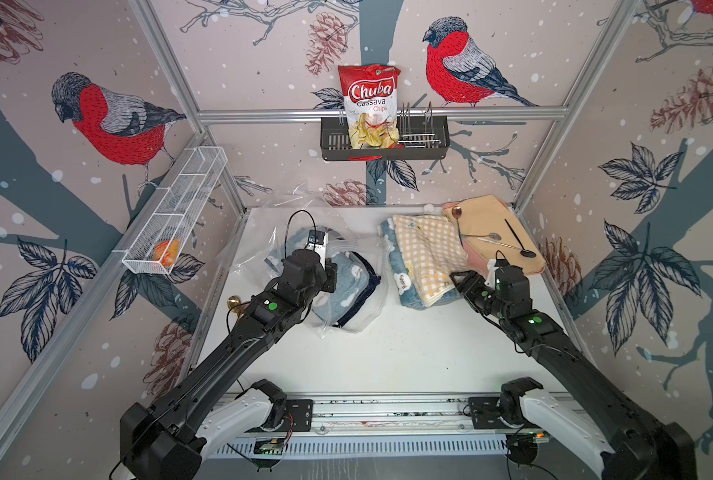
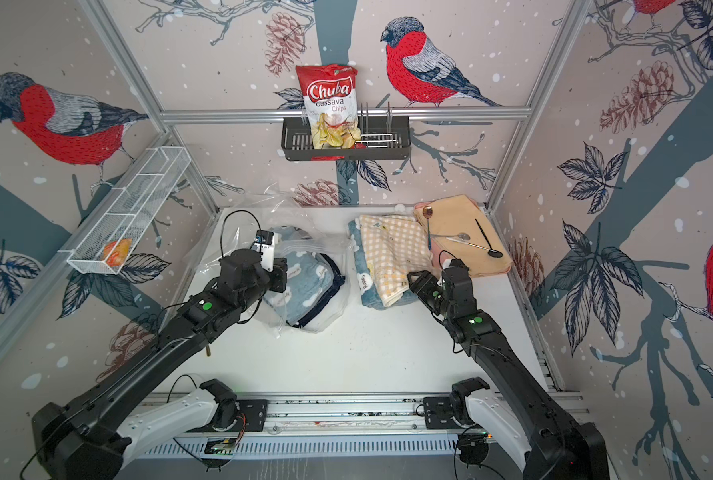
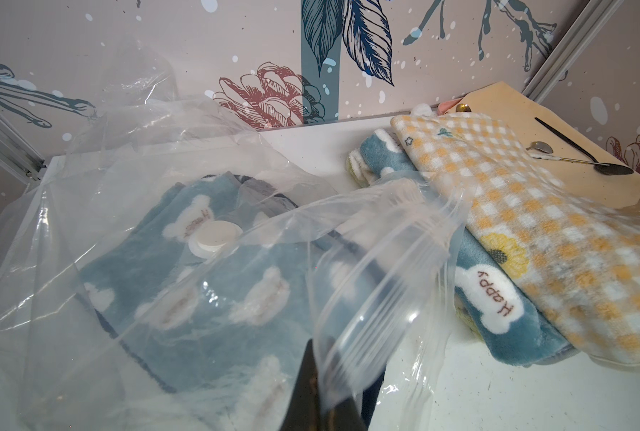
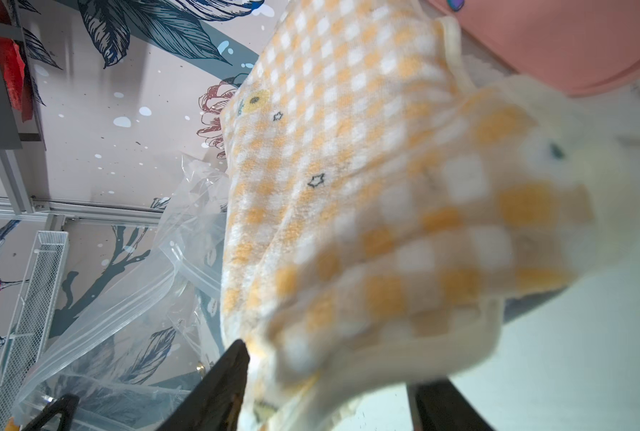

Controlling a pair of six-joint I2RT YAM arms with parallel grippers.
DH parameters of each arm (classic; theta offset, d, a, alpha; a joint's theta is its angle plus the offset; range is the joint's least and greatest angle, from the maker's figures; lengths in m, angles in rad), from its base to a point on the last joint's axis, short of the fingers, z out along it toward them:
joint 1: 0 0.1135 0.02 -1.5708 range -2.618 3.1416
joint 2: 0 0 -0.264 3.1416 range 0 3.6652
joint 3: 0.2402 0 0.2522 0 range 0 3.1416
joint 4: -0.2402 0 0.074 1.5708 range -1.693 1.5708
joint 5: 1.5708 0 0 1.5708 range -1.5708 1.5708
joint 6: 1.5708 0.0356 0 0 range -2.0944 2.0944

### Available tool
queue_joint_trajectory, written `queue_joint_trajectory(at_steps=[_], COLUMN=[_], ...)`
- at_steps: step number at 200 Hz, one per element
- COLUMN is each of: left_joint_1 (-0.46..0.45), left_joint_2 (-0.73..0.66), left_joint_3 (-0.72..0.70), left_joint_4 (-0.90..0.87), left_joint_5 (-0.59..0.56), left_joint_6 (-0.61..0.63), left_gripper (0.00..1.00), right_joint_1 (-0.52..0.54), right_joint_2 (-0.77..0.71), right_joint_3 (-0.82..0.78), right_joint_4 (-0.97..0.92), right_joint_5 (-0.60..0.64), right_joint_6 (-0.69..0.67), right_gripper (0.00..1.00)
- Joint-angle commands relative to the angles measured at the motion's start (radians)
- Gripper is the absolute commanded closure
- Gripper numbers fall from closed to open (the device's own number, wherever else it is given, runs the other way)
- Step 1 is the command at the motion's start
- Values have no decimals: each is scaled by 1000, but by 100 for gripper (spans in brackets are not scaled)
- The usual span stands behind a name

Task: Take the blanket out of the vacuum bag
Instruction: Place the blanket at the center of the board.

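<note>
Pinching zip edge of bag (image 3: 385, 231) in clenched left gripper (image 3: 316, 358), blue blanket (image 3: 199, 291) inside bag, on desk (image 1: 388, 353); straddling corner of checked blanket (image 1: 425, 253), just right of bag, with released right gripper (image 4: 329, 373), jaws apart.

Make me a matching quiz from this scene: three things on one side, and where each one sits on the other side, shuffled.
Things:
1. chips bag
2. black spoon
3. blue blanket on the left

Places:
A. inside the vacuum bag
B. in the black basket
C. on the peach cloth

Pairs: 1-B, 2-C, 3-A.
</note>
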Motion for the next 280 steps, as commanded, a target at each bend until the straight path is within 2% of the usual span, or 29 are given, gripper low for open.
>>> queue_joint_trajectory(at_steps=[1,17,33,54,71,89,123,134,162,187,221,280], left_joint_1=[1,2,2,2,2,2,2,2,3,3,2,2], left_joint_2=[-6,-12,-16,-12,-11,-18,-24,-19,-8,-19,-10,2], left_joint_3=[9,9,6,6,7,4,-2,-2,4,2,3,3], left_joint_4=[15,16,21,19,19,19,25,26,17,20,19,18], left_joint_5=[11,9,6,1,-3,-18,-31,-29,-24,-32,-24,-28], left_joint_6=[-4,-4,-4,-3,-2,-1,2,4,3,6,5,9], left_gripper=[100,100,100,100,100,100,100,100,100,100,100,100], right_joint_1=[19,96,234,429,500,512,505,493,476,485,491,535], right_joint_2=[-65,-81,-61,43,167,277,443,488,571,619,639,697], right_joint_3=[43,93,168,312,412,474,548,567,563,572,570,573], right_joint_4=[-143,-199,-240,-305,-330,-313,-247,-239,-191,-203,-198,-263], right_joint_5=[66,104,193,388,440,454,477,483,420,457,448,610], right_joint_6=[-74,-99,-132,-203,-277,-345,-463,-482,-503,-513,-523,-533], right_gripper=[34,38,41,43,43,45,77,84,82,81,80,71])
